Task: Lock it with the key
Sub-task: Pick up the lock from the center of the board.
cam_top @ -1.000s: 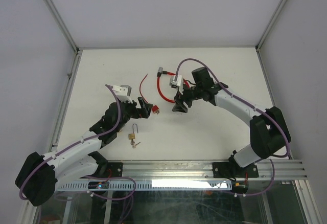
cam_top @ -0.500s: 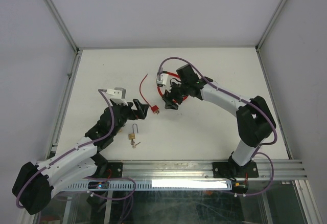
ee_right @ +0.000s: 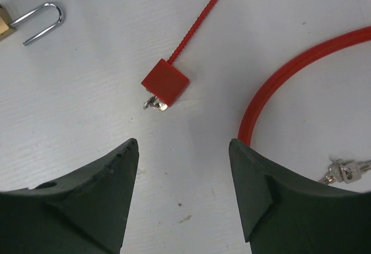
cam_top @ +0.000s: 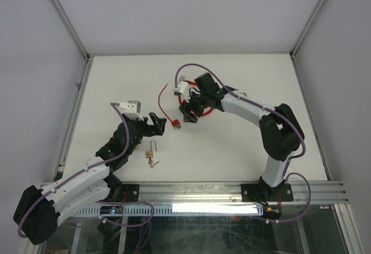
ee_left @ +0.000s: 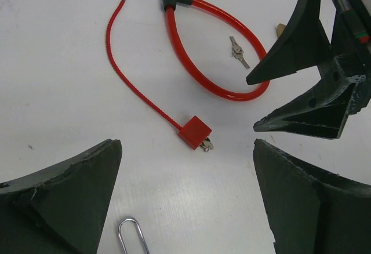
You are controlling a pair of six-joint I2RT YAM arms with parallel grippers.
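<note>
- Your right jaws stand apart, empty, just below the red lock (ee_right: 165,82) at centre frame, its key (ee_right: 153,104) poking out.
- Your left jaws gape wide, empty too, either side of that lock.
- You look to be at the approach; next, pinch the small key squarely and turn it while the lock body is steadied.
- No brand or writing is legible.

The bench (cam_top: 116,80) is white, the thick cable (ee_right: 271,82) and the square lock (ee_right: 166,82) beside it red, the keys (ee_left: 237,52) silver, the padlock (cam_top: 150,155) brass.
</note>
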